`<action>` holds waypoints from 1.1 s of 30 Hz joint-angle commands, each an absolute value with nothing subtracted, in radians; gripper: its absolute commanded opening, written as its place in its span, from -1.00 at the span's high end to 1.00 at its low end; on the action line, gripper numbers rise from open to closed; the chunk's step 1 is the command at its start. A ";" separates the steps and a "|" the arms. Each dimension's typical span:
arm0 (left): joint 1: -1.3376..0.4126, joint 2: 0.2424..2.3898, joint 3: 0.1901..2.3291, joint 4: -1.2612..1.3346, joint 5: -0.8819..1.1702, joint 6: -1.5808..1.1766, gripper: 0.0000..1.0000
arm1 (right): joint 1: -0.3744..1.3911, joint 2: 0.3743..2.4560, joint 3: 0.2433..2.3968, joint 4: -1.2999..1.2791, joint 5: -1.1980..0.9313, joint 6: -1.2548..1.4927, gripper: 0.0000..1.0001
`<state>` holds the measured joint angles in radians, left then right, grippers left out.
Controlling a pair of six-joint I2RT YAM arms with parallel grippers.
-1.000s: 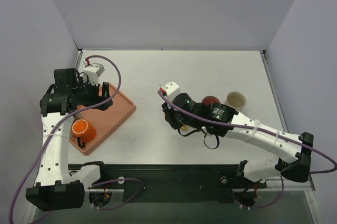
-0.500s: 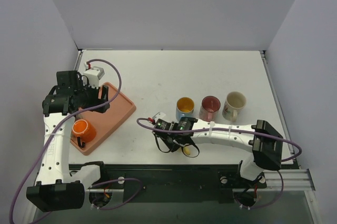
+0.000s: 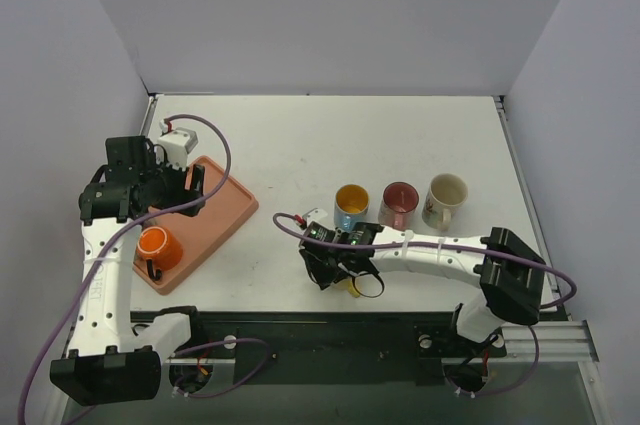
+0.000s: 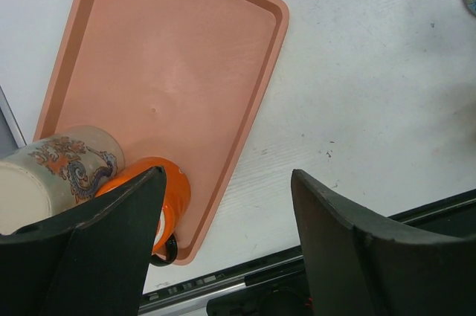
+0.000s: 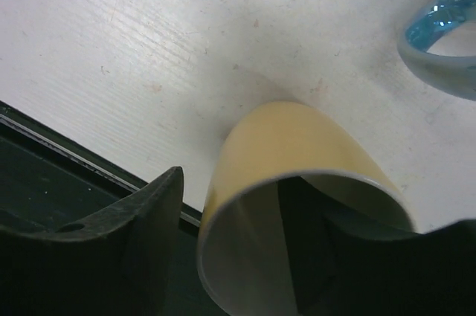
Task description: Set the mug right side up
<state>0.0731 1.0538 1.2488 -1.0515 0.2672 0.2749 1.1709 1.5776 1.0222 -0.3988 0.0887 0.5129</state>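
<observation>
A yellow mug [image 3: 352,286] lies tilted at the table's near edge, its open mouth toward the right wrist camera [image 5: 297,145]. My right gripper [image 3: 335,270] straddles the mug's wall [image 5: 229,178]. One finger is inside the mug, and the other finger [image 5: 141,234] is outside with a visible gap to the wall. Its jaws are open. My left gripper [image 3: 190,190] is open and empty, hovering over the orange tray's near edge [image 4: 227,175].
The orange tray [image 3: 215,210] at the left holds an orange mug [image 3: 157,247]. A cream dragon-patterned mug [image 4: 52,167] shows only in the left wrist view. A blue mug [image 3: 350,205], a red mug [image 3: 399,203] and a cream mug [image 3: 445,195] stand upright in a row. The table's front rail [image 5: 44,204] is right beside the yellow mug.
My right arm swung from beside the row of mugs down to the near edge, then shifted slightly right. The row of mugs came into view. My left gripper barely moved.
</observation>
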 commanded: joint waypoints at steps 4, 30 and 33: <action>0.066 1.057 1.238 -1.107 0.161 0.348 -0.57 | 1.209 1.415 1.130 -0.571 0.231 0.482 -0.68; 0.455 1.051 0.778 -0.925 -0.055 0.508 -0.25 | 1.229 1.232 1.144 -0.597 0.356 0.405 -0.99; 0.476 1.068 0.755 -0.879 -0.037 0.514 -0.16 | 1.229 1.226 1.124 -0.591 0.363 0.410 -1.00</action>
